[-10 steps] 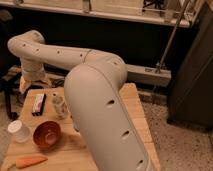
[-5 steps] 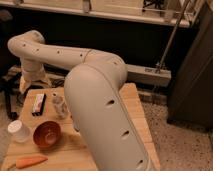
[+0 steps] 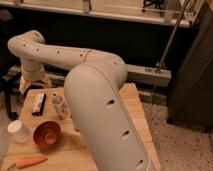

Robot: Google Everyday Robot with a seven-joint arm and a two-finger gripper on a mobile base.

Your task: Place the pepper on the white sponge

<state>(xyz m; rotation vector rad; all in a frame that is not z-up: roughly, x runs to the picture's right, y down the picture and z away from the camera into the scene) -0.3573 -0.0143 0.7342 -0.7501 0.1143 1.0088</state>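
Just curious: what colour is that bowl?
The bowl is orange-brown, camera view. The pincer hangs by the table, far left.

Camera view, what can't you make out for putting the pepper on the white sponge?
White sponge: not visible in camera view; the arm covers much of the table.
Gripper: at the table's far left corner, its end lost in dark clutter.
Table's near edge: cut off below the pepper.

The matt plastic arm (image 3: pixel 100 100) holds its gripper (image 3: pixel 33 82) over the far-left corner of the smooth wooden table (image 3: pixel 136 116)
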